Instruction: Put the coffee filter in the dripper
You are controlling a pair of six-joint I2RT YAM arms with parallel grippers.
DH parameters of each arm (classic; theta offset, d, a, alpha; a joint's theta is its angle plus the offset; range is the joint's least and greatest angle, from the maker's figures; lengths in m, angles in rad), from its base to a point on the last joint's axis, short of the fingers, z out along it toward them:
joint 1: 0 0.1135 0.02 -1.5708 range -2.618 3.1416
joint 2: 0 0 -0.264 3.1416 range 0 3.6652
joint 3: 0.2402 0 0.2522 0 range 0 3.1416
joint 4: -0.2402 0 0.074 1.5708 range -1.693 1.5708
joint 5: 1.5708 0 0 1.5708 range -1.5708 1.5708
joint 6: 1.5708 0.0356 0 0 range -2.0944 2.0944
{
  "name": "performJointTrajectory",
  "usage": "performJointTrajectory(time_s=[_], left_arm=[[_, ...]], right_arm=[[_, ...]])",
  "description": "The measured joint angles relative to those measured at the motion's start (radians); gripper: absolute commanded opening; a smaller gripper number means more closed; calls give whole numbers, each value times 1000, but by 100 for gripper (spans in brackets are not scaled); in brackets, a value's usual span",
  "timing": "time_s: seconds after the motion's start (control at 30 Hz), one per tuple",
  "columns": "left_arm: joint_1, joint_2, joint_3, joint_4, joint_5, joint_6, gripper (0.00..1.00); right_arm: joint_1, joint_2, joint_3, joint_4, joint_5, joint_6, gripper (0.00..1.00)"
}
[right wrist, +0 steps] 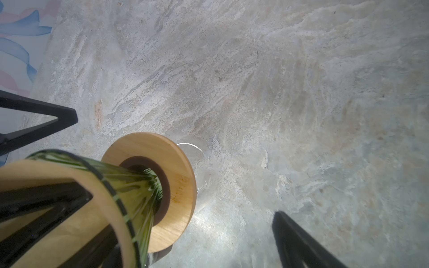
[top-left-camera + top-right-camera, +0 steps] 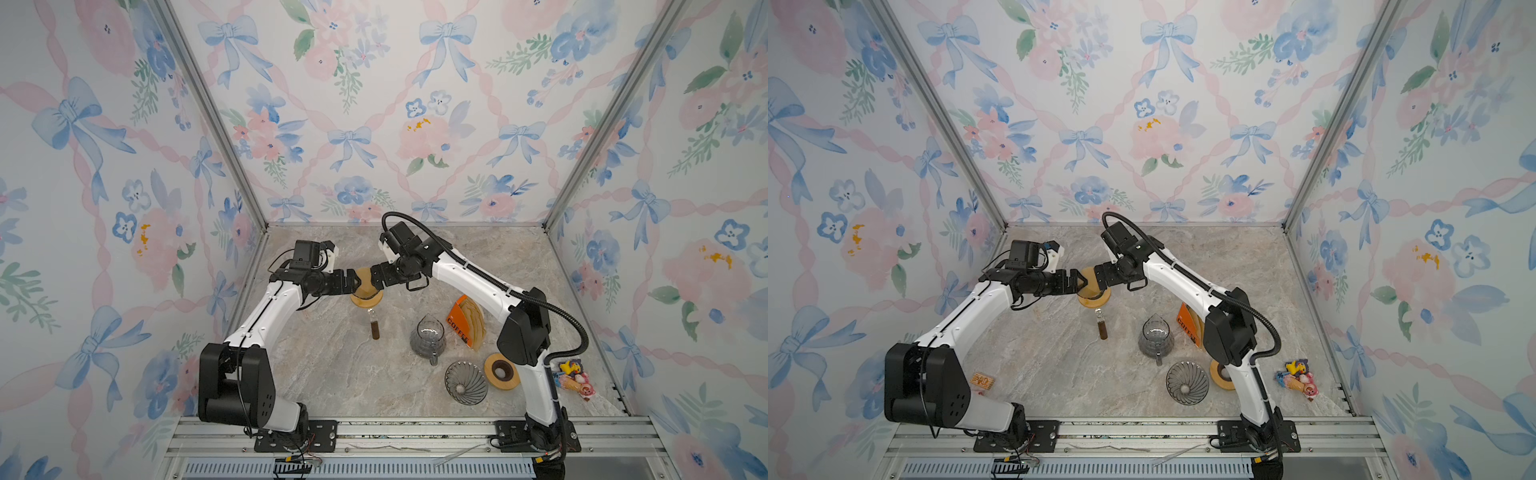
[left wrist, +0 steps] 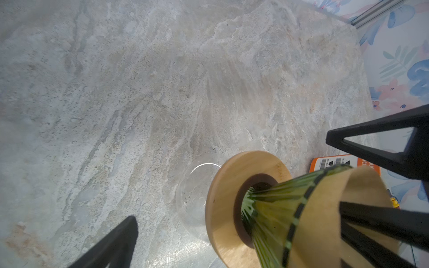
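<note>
A lab booth with aluminium frame [image 2: 212, 112], wallpapered walls [image 2: 374, 104], marble tabletop [image 2: 332, 374]

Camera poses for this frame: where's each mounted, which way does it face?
Top views: high at the front, looking down and inward; both arms show, left gripper and right gripper at the dripper.
Left wrist: on that arm, looking past its open fingers at the dripper and table.
Right wrist: same dripper, opposite side.
Both wrists share: filter in dripper.

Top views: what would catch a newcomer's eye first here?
The left claw and right claw, both open, meet from either side at the green dripper mid-table, with the brown coffee filter seated in it. Next comes the orange filter box toward the front right.
</note>
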State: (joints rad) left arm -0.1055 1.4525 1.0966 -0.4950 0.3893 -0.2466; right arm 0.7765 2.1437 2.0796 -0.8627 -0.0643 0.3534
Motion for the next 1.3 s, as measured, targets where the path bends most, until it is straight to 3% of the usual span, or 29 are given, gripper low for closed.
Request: performJointTrajectory(time_s=[0.43,1.3], left_arm=[[0,-6,5,0,34,8,98],[28,-54,-10,29,0,-19,98]], right_arm=[[-11,0,0,5,-57,3,96],[-17,3,11,0,-6,3,96]])
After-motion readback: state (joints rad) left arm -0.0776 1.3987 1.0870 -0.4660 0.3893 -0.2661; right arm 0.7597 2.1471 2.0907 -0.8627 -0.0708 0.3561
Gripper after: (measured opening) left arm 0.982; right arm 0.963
